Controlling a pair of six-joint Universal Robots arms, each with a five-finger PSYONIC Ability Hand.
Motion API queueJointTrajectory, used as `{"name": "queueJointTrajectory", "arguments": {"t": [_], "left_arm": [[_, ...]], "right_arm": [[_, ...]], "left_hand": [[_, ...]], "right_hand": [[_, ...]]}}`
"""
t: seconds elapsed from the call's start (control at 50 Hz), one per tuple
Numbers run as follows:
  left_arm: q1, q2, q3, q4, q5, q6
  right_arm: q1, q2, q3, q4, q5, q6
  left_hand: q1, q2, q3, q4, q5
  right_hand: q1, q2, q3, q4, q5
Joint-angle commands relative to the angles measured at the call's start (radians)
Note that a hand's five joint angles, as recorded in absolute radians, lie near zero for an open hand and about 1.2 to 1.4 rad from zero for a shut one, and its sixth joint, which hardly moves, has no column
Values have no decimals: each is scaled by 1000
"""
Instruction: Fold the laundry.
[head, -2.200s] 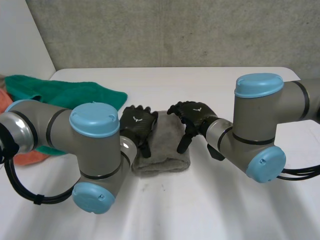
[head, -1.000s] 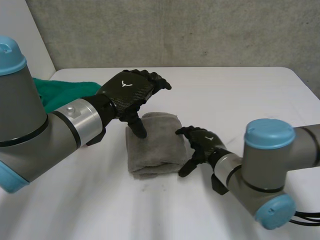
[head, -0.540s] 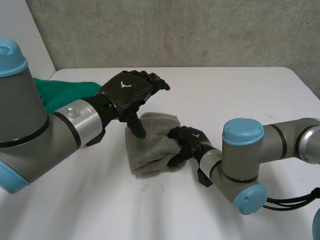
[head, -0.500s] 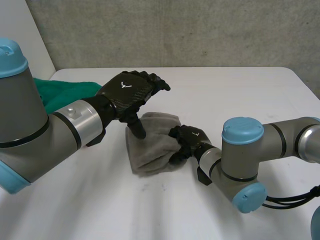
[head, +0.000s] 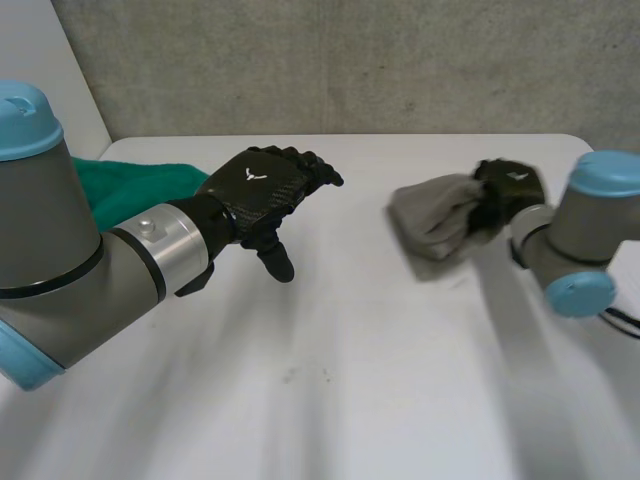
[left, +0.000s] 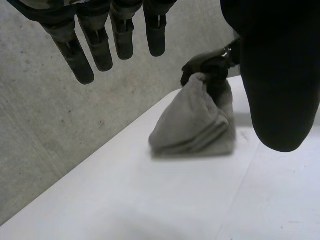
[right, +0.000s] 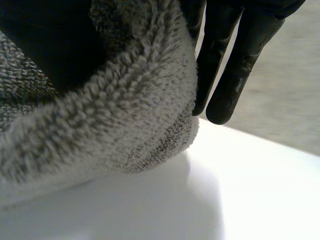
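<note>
A folded grey towel (head: 432, 222) is at the right side of the white table (head: 350, 380), bunched at one end. My right hand (head: 508, 188) is shut on that bunched end, and in the right wrist view its fingers (right: 227, 65) and thumb wrap round the towel's thick folded edge (right: 120, 110). My left hand (head: 262, 192) hovers open over the table's middle, fingers straight, holding nothing. Past the left hand's fingertips (left: 102, 47) in the left wrist view, the towel (left: 195, 125) hangs from the right hand (left: 210, 64) with its lower edge at the tabletop.
A green cloth (head: 125, 185) lies at the table's far left, behind my left forearm. A grey concrete wall (head: 350, 60) runs along the table's back edge.
My right hand closed on the folded towel's edge and carried it from the table's middle to the right. The left hand has stayed hovering in place, open.
</note>
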Motion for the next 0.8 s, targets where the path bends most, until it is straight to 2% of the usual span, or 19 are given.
{"name": "queueJointTrajectory", "arguments": {"t": [0.02, 0.1, 0.16, 0.24, 0.38, 0.62, 0.64, 0.66, 0.68, 0.7, 0.8], "left_arm": [[-3, -3, 0, 0, 0, 0], [-3, -8, -2, 2, 0, 0], [-3, -14, -2, 2, 0, 0], [-3, -19, -2, 2, -2, 0], [-4, -29, -2, 2, -2, -2], [-4, -38, -2, 2, -2, -8], [-4, -38, -2, 2, -2, -8], [-4, -38, -2, 2, 0, -8], [-4, -38, -2, 2, -2, -8], [-4, -38, -2, 2, -2, -8], [-6, -38, -3, 2, -2, -9]], "right_arm": [[-168, 236, -375, 183, -2, -143], [-203, 379, -622, 345, 10, -259], [-246, 447, -766, 362, 44, -347], [-298, 455, -808, 350, 81, -411], [-325, 459, -816, 282, 96, -519], [-349, 493, -819, 198, 145, -596], [-349, 495, -817, 190, 156, -600], [-349, 495, -814, 180, 171, -606], [-349, 495, -811, 167, 190, -614], [-349, 499, -805, 143, 217, -635], [-351, 489, -765, 130, 241, -721]], "left_hand": [[-32, -20, -28, -17, -8], [-32, -20, -28, -17, -8], [-32, -20, -28, -17, -8], [-32, -20, -28, -17, -8], [-32, -20, -28, -17, -8], [-32, -20, -28, -17, -8], [-32, -20, -28, -17, -8], [-32, -20, -28, -17, -8], [-32, -20, -28, -17, -8], [-32, -20, -28, -17, -8], [-32, -20, -28, -17, -8]], "right_hand": [[507, 267, 274, 210, 323], [507, 267, 274, 210, 323], [507, 267, 274, 210, 323], [507, 267, 274, 210, 323], [507, 267, 274, 210, 323], [507, 267, 274, 210, 323], [468, 227, 234, 170, 283], [5, -235, -228, -292, -179], [-575, -815, -809, -872, -759], [-714, -955, -948, -1012, -899], [-714, -955, -948, -1012, -899]]}}
